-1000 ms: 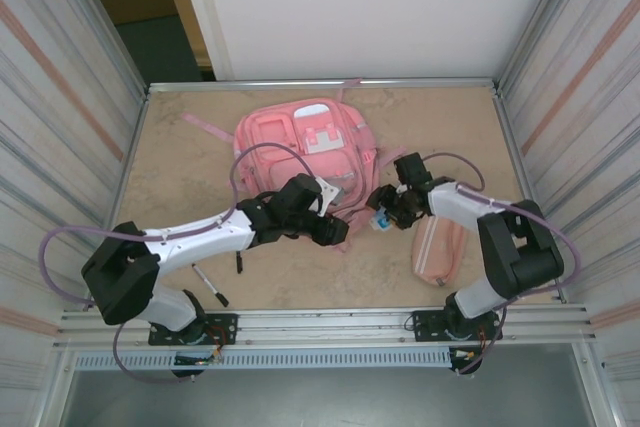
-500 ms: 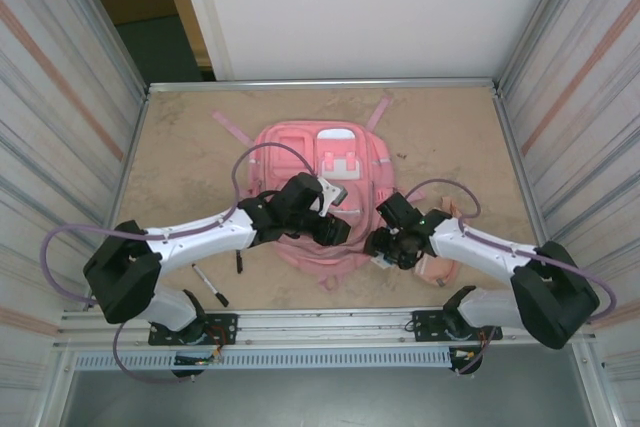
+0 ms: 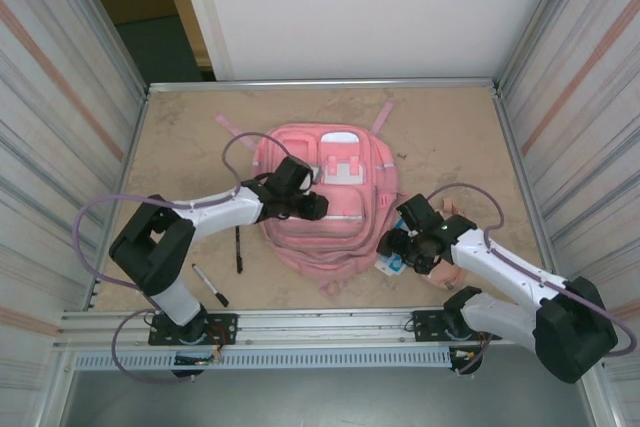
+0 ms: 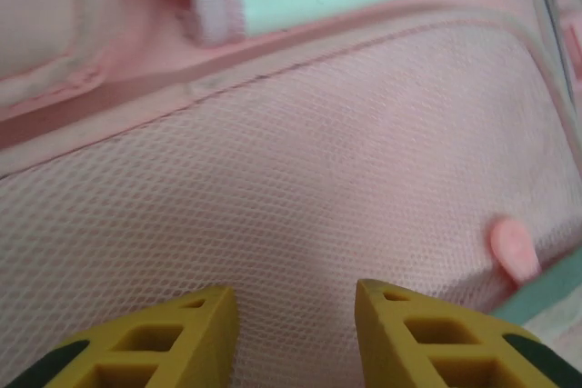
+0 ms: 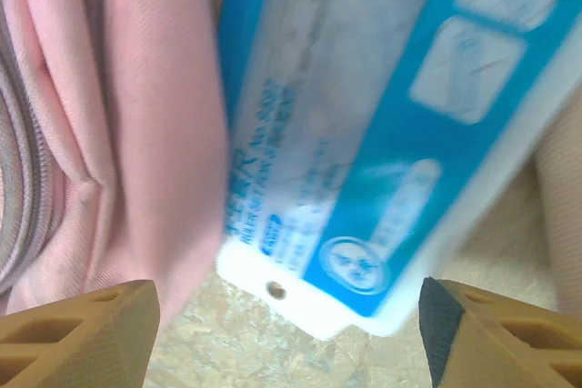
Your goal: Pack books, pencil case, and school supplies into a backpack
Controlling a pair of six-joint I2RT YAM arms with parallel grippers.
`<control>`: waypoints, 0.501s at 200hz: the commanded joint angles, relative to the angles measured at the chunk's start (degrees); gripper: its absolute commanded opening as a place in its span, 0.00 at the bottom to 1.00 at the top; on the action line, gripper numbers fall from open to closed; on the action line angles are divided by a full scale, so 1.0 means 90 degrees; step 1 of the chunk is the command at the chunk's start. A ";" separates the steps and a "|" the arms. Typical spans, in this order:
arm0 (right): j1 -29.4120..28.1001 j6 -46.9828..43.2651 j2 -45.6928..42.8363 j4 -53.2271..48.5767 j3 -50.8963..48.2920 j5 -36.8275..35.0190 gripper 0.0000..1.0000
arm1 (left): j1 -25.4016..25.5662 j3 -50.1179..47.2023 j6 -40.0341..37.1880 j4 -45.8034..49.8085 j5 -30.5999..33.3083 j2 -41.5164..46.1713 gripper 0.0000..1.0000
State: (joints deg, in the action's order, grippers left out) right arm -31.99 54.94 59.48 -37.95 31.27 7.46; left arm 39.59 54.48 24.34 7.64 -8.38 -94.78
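Note:
The pink backpack (image 3: 325,197) lies flat at mid-table, front pockets up. My left gripper (image 3: 310,205) sits on its lower mesh pocket (image 4: 300,179); its yellow fingers (image 4: 195,333) stand part way apart with no fold pinched between them. My right gripper (image 3: 400,247) is part open by the backpack's right corner (image 5: 136,134). The blue-and-white packet (image 3: 390,266) (image 5: 364,134) is tilted up between its fingers. The pink pencil case (image 3: 447,211) lies partly under the right arm. A black pen and a white pen with a black cap rest left of the backpack. The books are out of view.
Metal walls close in the table on the left and right, with a rail (image 3: 320,319) along the near edge. Pink straps (image 3: 232,127) trail from the backpack's far end. Bare tabletop (image 3: 180,157) lies at the far left and far right.
The backpack has turned slightly. My left gripper moved down and left onto its front pocket. My right gripper pulled back toward the near edge and opened wider, with the packet between its fingers.

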 commanded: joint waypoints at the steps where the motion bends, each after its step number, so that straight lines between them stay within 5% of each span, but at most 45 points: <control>1: 0.0348 -0.0213 -0.0172 -0.0208 0.0135 0.0118 0.75 | -0.0680 -0.0093 0.0077 0.0077 0.0602 -0.0294 0.39; 45: 0.0703 -0.0363 0.0129 0.0006 0.0004 0.0211 0.67 | -0.1212 0.0320 -0.0200 0.0176 0.0205 -0.0329 0.39; 76: 0.0681 -0.0027 0.0543 0.0613 0.0163 0.0329 0.61 | -0.1168 0.0451 0.0115 0.0152 -0.0441 -0.0019 0.40; 100: 0.0390 0.0655 0.0754 0.0873 0.0346 0.0011 0.67 | -0.0738 0.0550 -0.0050 0.0269 -0.0644 0.0471 0.40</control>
State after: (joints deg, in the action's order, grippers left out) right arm -26.33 54.83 64.88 -33.80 31.97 9.13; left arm 29.19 57.23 24.36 7.46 -10.52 -95.81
